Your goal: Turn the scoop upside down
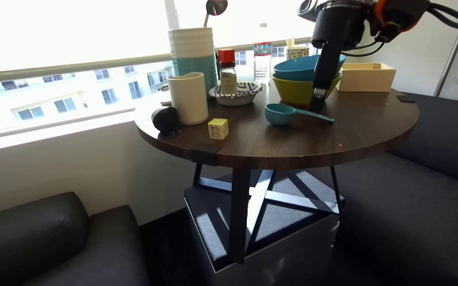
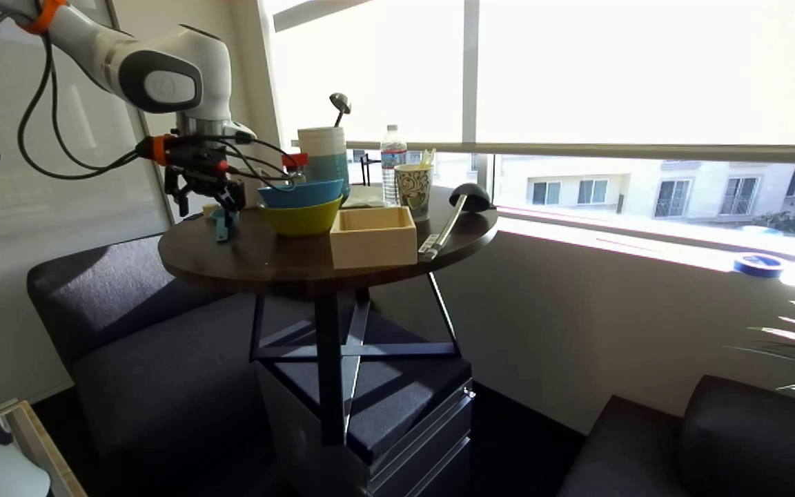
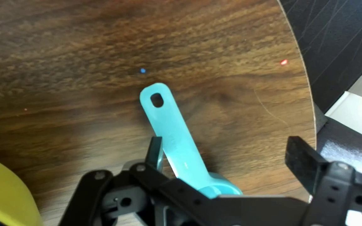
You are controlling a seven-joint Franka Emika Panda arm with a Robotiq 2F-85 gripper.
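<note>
"Are the fingers [image 3: 301, 161] holding anything?"

"Nothing; they stand wide apart. The scoop [image 3: 181, 146] has its handle [image 3: 168, 122] between them in the wrist view, slanting across the line they'd close along."

"Centred?"

"No, just beside one finger, well apart from the other. Touching, I can't tell."

"Its cup [image 1: 280, 118]?"

"Mouth up on the table [image 1: 372, 115], in an exterior view. Beyond the near finger stands the yellow bowl [image 3: 8, 194]."

"Then I'd shift slightly towards the bowl to centre the handle, then close and roll it over."
</note>
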